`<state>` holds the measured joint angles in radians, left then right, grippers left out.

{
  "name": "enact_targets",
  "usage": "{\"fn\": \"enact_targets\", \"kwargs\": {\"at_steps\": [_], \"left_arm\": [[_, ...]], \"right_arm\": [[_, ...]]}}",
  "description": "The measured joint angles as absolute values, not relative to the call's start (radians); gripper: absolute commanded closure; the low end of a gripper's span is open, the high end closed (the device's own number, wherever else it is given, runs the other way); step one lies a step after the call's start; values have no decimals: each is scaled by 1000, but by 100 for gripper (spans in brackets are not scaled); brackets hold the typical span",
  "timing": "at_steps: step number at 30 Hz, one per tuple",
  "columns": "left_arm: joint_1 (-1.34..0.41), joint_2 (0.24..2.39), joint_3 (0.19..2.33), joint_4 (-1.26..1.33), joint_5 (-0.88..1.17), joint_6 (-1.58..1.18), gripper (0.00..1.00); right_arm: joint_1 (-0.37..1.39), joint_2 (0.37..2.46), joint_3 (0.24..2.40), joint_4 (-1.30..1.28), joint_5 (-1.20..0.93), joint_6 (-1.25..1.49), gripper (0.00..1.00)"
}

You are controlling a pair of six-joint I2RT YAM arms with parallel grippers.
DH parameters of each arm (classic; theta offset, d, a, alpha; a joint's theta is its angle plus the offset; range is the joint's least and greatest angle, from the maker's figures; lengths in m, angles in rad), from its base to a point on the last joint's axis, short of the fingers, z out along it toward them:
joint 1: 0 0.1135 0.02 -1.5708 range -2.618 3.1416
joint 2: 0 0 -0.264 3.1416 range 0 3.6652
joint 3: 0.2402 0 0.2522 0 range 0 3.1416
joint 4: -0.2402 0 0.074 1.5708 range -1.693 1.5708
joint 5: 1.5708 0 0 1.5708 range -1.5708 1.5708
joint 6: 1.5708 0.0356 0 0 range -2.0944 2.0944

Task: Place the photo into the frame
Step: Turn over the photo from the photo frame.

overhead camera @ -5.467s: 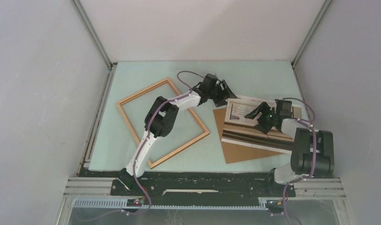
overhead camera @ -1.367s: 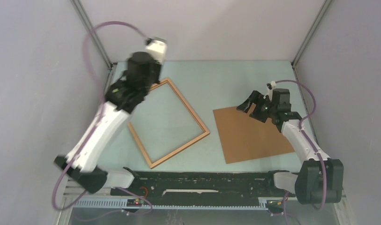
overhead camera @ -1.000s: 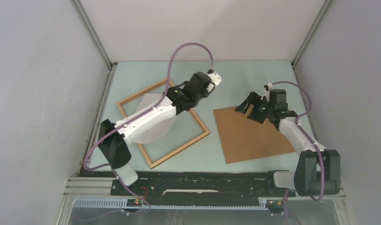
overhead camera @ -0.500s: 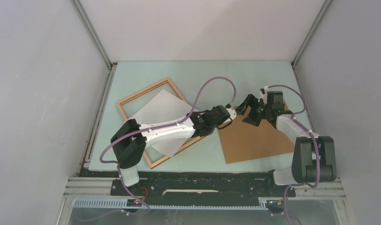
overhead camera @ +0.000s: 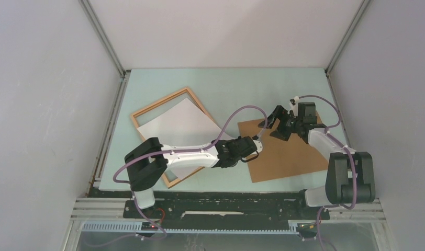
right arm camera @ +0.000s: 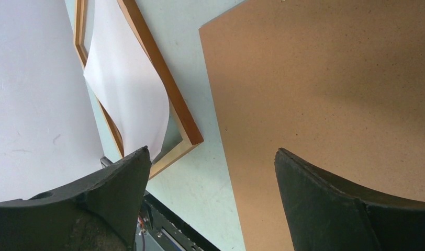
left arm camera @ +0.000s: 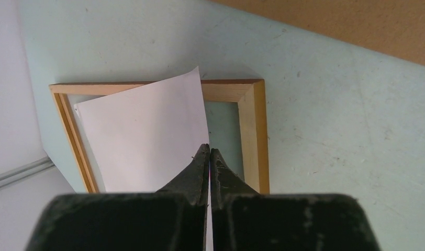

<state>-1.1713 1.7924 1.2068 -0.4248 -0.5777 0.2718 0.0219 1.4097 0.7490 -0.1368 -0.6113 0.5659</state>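
Counting: one photo (overhead camera: 176, 121), one frame (overhead camera: 158, 102), one brown board (overhead camera: 289, 157), two arms.

- Photo lies white side up, skewed across the frame and covering most of the opening. Its edge towards the board curls up off the frame's rail on that side.
- Left claw (left arm camera: 209, 152) is pressed together on that raised edge; a sliver of white shows between the fingers.
- Right claw (right arm camera: 210, 152) stands wide apart with nothing in it, hovering over the board's far-left corner.
- Board lies flat to the right of the frame, with a strip of bare table between them.
- Left arm stretches low across the frame's near-right rail and hides part of it from above.
- Surface is a pale green table (overhead camera: 242, 83). Plain grey-white walls (overhead camera: 226, 31) close in three sides.
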Motion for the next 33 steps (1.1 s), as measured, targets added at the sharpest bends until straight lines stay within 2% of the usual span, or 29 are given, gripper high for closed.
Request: {"fn": "enact_targets", "kwargs": {"at_steps": [13, 33], "left_arm": [[-1122, 1785, 1129, -337, -621, 342, 100], [-1140, 1786, 1110, -301, -625, 429, 100]], "right_arm": [[21, 1389, 744, -136, -611, 566, 5], [13, 1384, 742, -136, -612, 566, 5]]}}
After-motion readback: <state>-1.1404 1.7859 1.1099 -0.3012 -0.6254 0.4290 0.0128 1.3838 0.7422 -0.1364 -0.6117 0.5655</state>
